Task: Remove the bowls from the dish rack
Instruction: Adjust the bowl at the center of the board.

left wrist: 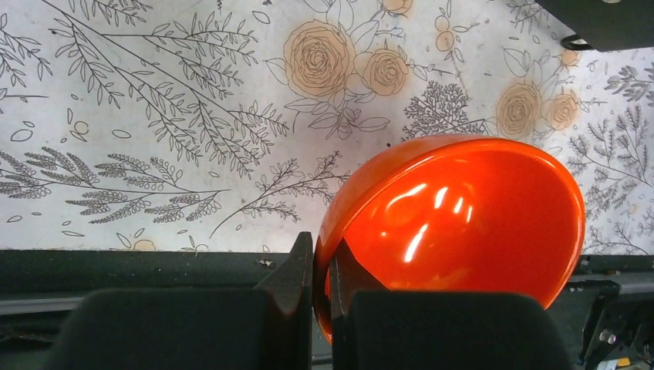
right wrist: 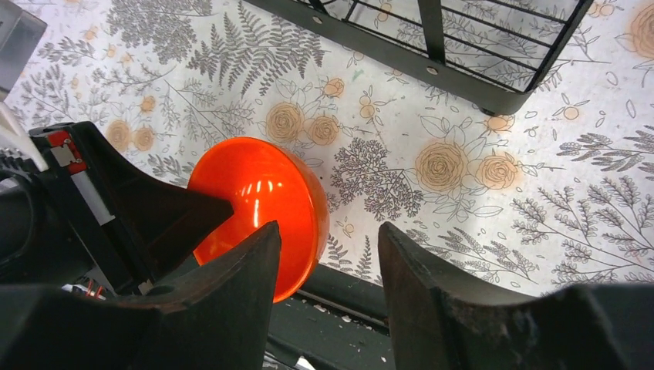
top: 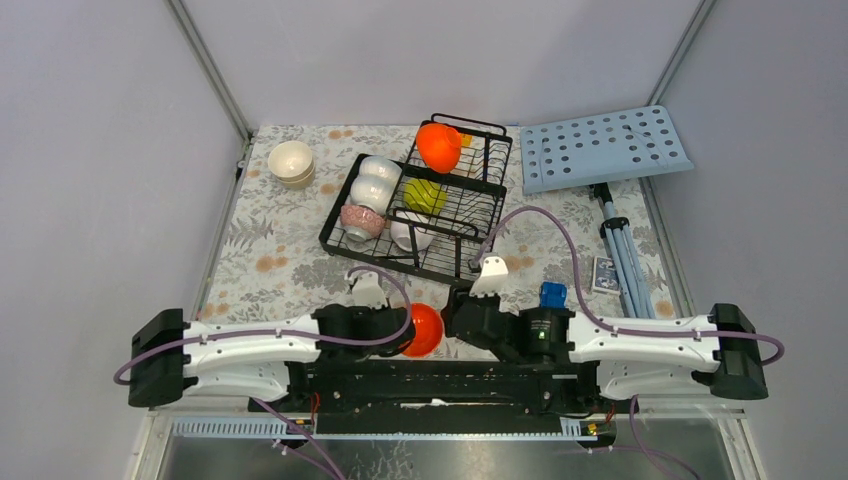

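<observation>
Top view. The left gripper (top: 405, 330), at lower centre of the frame, is clamped on the rim of an orange bowl (top: 424, 328) (one finger inside, one outside). The bowl is held on edge over the floral cloth (top: 270, 260), below the rack (top: 330, 228) and apart from it. Whether it touches the cloth cannot be told.

Left wrist view. The fingers (left wrist: 297, 274) pinch the bowl (left wrist: 463, 216) at lower centre, with almost no gap between them. The glossy wall fills the right half of the frame.

Right wrist view. The right gripper (right wrist: 328, 235) stands wide apart and empty, with the same bowl (right wrist: 258, 208) just left of its gap. A corner of the rack (right wrist: 429, 31) crosses the top of the frame.

Rack contents, top view. A second orange bowl (top: 438, 146) sits in the raised upper part and a yellow-green bowl (top: 424, 195) below it. White bowls (top: 378, 180) stand at the left, with a pink bowl (top: 362, 220) beneath them. Another white one (top: 410, 237) sits near the lower edge.

Cream bowls (top: 291, 162) are stacked on the cloth at upper left, outside the rack. A blue board (top: 605, 148) lies at upper right.
</observation>
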### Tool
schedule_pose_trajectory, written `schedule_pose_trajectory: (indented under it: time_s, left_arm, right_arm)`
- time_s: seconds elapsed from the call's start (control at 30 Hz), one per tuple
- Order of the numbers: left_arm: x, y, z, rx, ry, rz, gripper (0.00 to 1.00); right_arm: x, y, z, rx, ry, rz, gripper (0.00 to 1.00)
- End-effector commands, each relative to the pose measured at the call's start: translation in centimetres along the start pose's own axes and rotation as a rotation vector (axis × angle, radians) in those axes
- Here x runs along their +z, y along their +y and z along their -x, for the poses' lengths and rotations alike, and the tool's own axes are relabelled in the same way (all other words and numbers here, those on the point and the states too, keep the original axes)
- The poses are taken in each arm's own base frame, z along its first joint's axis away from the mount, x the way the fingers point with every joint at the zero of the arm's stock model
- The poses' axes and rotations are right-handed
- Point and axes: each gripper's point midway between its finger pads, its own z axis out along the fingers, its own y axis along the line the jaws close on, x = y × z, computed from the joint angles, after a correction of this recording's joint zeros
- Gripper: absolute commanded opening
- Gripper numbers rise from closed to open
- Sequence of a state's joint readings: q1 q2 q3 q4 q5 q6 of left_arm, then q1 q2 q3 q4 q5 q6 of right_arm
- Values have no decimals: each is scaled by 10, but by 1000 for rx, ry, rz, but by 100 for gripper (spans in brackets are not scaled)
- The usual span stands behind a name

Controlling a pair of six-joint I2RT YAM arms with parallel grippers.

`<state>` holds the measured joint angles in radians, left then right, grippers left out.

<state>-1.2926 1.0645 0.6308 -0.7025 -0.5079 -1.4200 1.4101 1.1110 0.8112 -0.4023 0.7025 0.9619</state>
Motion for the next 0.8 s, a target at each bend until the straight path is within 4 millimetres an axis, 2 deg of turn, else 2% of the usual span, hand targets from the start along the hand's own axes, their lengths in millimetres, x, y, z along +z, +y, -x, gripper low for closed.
schedule_pose_trajectory:
  time_s: [0.0, 0.1, 0.3, 0.53, 0.77]
  left_arm:
    - [-6, -19, 7, -121, -4, 1, 0]
    - [-6, -20, 5, -119, 1, 2, 0]
    - [-8, -20, 5, -106, -14, 7, 0]
    - [-5, -22, 1, -102, -7, 17, 0]
    - [-6, -24, 0, -99, -8, 14, 0]
  right_arm:
    - [12, 14, -5, 27, 34, 31, 55]
    - [21, 15, -16, -12, 69, 16, 52]
    - [34, 11, -36, -69, 117, -13, 40]
    - [42, 11, -48, -100, 152, -24, 36]
    - [46, 10, -61, -110, 196, -37, 21]
